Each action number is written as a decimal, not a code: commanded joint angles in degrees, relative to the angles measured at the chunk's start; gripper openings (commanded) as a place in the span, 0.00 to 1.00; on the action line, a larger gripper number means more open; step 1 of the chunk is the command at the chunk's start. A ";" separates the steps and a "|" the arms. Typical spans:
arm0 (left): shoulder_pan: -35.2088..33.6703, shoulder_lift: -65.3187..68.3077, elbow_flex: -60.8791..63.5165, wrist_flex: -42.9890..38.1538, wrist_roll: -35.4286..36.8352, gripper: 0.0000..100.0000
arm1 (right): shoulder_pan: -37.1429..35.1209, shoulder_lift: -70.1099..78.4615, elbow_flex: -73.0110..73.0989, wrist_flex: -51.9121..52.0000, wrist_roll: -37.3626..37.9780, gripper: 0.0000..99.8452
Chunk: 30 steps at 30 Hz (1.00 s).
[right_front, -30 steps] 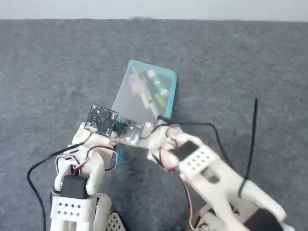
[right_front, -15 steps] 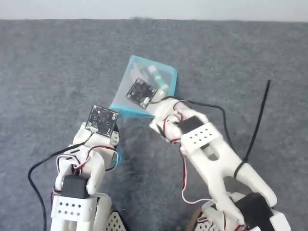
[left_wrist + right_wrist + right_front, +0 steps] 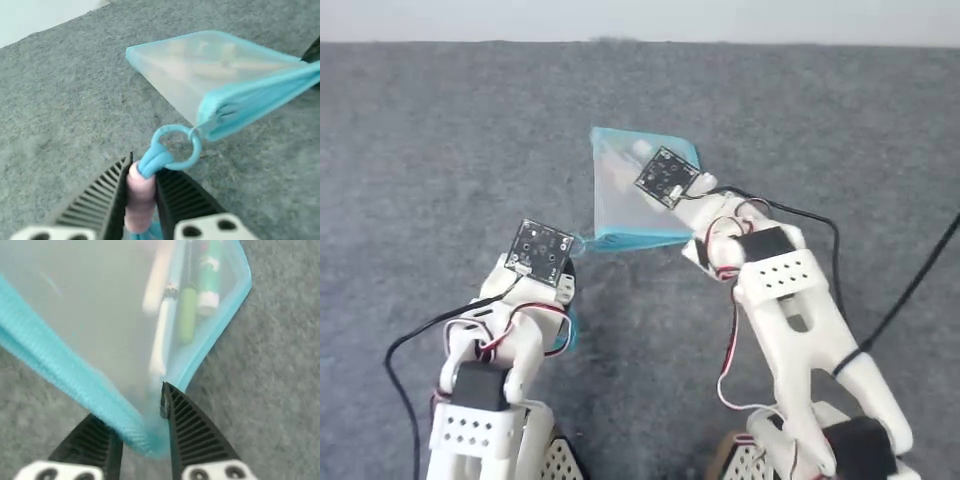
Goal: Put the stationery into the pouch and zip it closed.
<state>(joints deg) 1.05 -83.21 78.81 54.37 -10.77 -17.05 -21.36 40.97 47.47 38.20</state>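
Observation:
The translucent pouch (image 3: 620, 195) with teal trim is lifted and stretched between both arms, zipper edge (image 3: 640, 240) towards them. Inside lie a green marker (image 3: 189, 310), a white pen (image 3: 159, 340) and other stationery. My left gripper (image 3: 141, 182) is shut on the pink tag and blue cord of the zipper pull, whose ring (image 3: 175, 146) hangs at the pouch's corner (image 3: 210, 120). In the high view the left gripper (image 3: 574, 250) is at the pouch's near left corner. My right gripper (image 3: 142, 440) pinches the pouch's other zipper-side corner (image 3: 150, 442), and its wrist camera (image 3: 666, 178) overhangs the pouch.
Grey carpet-like table cover (image 3: 440, 140) spreads on all sides, with a pale wall strip (image 3: 640, 20) at the far edge. Black cables (image 3: 910, 290) trail beside the right arm and another cable (image 3: 410, 345) beside the left arm.
The right arm has swung away and to the right with the pouch's corner, turning the pouch and drawing its zipper edge taut. The left arm barely moved, still holding the pull.

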 commanded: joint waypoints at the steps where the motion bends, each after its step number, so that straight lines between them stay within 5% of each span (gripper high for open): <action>1: -0.62 0.44 -1.19 -1.76 -0.09 0.01 | 8.13 -1.36 -0.88 1.98 1.85 0.01; 9: -0.53 0.26 -0.48 -2.29 0.09 0.01 | 8.66 -1.36 -0.09 2.33 2.29 0.01; 13: -0.44 0.18 3.56 -7.56 0.18 0.05 | 6.64 -1.54 0.79 3.30 -3.43 0.01; 18: 0.18 0.18 6.11 -10.73 3.69 0.21 | 6.46 -1.98 0.26 6.90 -12.31 0.15; 22: 3.69 0.09 6.29 -10.37 4.13 0.23 | 6.46 -1.98 0.00 8.75 -16.26 0.24; 30: 6.07 0.18 6.29 -9.32 3.96 0.23 | 4.18 -2.77 -1.93 16.66 -18.20 0.25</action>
<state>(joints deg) 6.33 -83.30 85.76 45.58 -7.78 -12.31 -21.36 42.02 59.96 21.41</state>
